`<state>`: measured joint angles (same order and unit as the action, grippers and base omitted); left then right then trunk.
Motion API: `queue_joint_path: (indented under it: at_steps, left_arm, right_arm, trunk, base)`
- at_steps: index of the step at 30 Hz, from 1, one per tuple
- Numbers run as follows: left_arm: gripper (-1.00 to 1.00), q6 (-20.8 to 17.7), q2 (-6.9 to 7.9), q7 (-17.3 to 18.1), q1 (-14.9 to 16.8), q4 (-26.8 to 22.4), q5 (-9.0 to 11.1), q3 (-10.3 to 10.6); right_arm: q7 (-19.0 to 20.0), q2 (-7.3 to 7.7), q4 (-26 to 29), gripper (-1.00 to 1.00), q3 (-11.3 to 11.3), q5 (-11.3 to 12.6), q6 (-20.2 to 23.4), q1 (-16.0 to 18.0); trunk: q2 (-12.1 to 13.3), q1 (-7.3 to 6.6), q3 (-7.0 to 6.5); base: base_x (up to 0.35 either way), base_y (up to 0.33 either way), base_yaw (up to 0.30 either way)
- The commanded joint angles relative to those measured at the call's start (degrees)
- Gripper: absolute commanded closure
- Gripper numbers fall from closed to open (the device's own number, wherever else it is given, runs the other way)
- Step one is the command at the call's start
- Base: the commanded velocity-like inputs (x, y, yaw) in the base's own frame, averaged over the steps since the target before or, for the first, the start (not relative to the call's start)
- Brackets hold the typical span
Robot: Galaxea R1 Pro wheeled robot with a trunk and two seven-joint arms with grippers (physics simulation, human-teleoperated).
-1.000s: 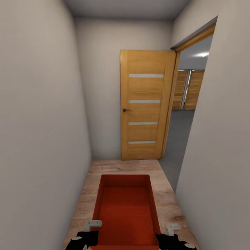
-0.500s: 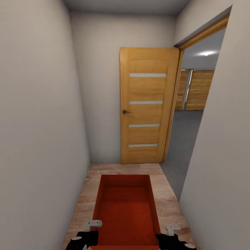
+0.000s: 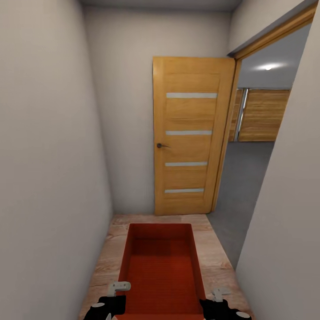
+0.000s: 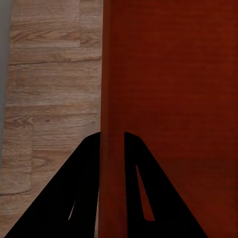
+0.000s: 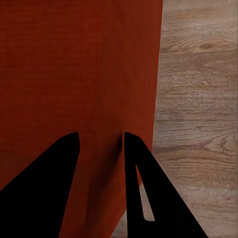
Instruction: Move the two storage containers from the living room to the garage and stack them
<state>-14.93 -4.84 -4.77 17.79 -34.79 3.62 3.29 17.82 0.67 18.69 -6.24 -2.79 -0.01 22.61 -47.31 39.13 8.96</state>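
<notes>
I am carrying one orange-red storage container [image 3: 162,271] in front of me, open side up, its long axis pointing ahead down a narrow corridor with pale walls [image 3: 49,169] on both sides. In the head view the left gripper [image 3: 116,297] sits at the container's near left corner and the right gripper [image 3: 212,301] at its near right corner, both low at the picture's edge. From my left wrist camera I see the two dark fingers [image 4: 74,198] closed on the container's side wall, one finger outside against the wood side and one inside the bin, the red wall pinched between them. My right wrist camera shows the other side: its fingers [image 5: 141,193] are apart, both on the inner side of the container's wall, so that hand is not clamped on the wall. Below the bin lies light wood plank flooring [image 3: 213,253], visible on both sides of it and past its far end. Straight ahead stands an orange-brown wooden door [image 3: 191,135] with four pale horizontal strips and a dark handle [image 3: 161,145] on its left edge; it is swung open against the end wall. To its right is the doorway, and through it I see a dark grey floor [image 3: 242,191], wooden panels [image 3: 262,115] at the far side and a bright ceiling light [image 3: 269,67].
</notes>
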Motion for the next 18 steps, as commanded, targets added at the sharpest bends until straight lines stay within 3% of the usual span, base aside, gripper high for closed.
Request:
queue_joint_path:
  at_steps: [1, 18]
  left_arm:
    - [1.00, -0.4, -1.60, -0.5, 0.1, -1.4, -0.2, 0.0]
    - [1.00, -0.4, -1.65, -0.5, 0.1, -1.4, -0.2, 0.0]
  right_arm:
    - [0.5, -0.49, -0.1, 1.00, 2.0, -0.6, 0.0, 0.0]
    - [0.5, -0.50, -0.1, 1.00, 2.0, -0.6, 0.0, 0.0]
  trunk:
    - [-0.1, 0.04, 0.09]
    - [-0.1, 0.04, 0.09]
  base:
    - [0.326, 0.000, 0.000]
    - [0.326, 0.000, 0.000]
